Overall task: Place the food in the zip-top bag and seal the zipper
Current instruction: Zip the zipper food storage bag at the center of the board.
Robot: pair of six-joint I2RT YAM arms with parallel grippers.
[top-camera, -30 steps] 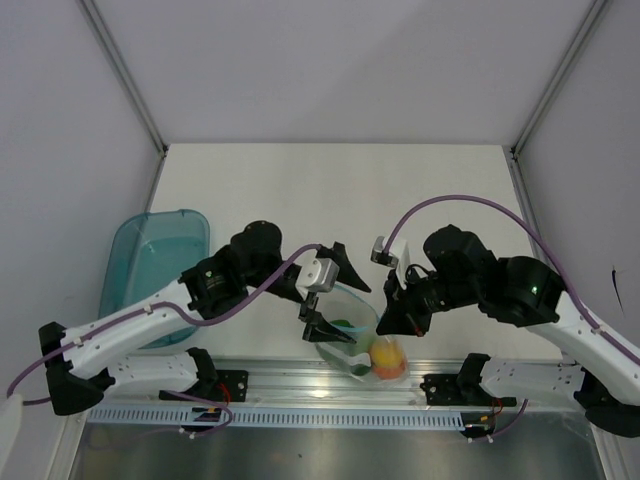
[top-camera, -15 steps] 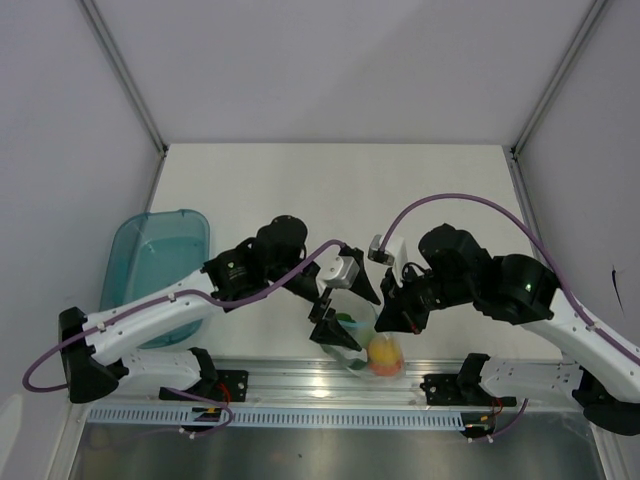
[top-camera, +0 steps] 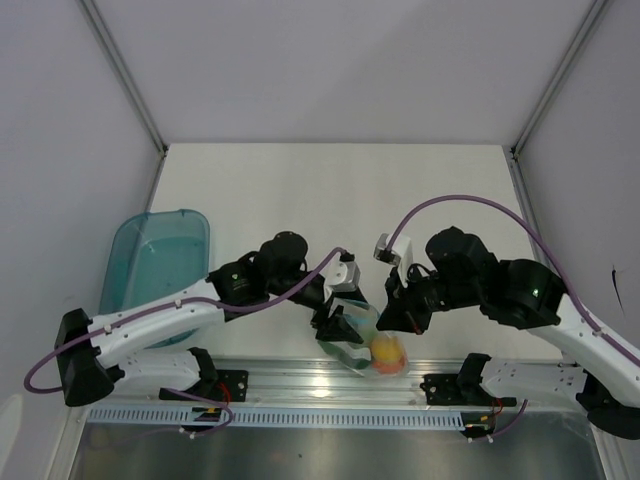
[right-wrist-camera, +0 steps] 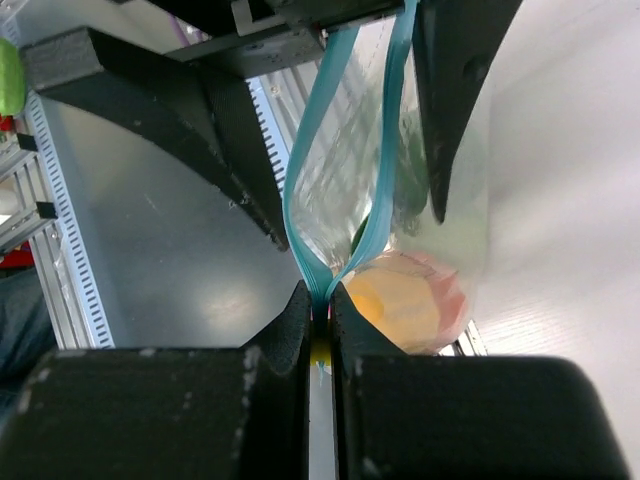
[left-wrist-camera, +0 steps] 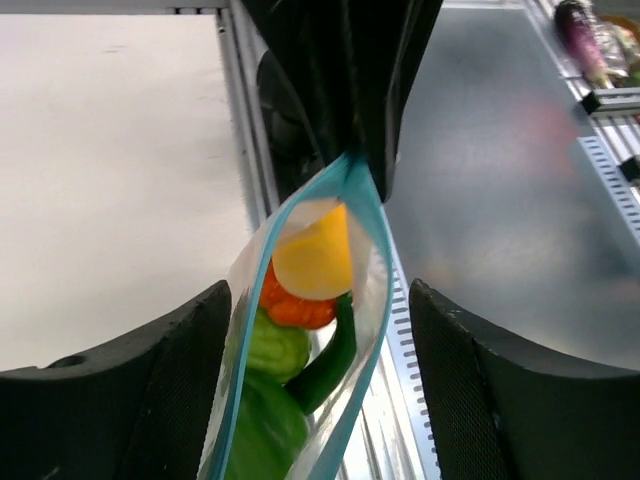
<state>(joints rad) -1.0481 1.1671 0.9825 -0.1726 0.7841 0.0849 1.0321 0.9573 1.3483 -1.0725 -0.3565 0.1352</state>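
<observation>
My left end effector has swung in to straddle the zip-top bag, fingers spread. My right end effector pinches the zipper end. The food sits inside, seemingly all of it, at the worktop near edge, so only sealing remains.

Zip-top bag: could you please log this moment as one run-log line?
phase: sealing | food: inside bag | zipper: mouth open | right gripper: shut on zipper end | left gripper: open, straddling bag
</observation>
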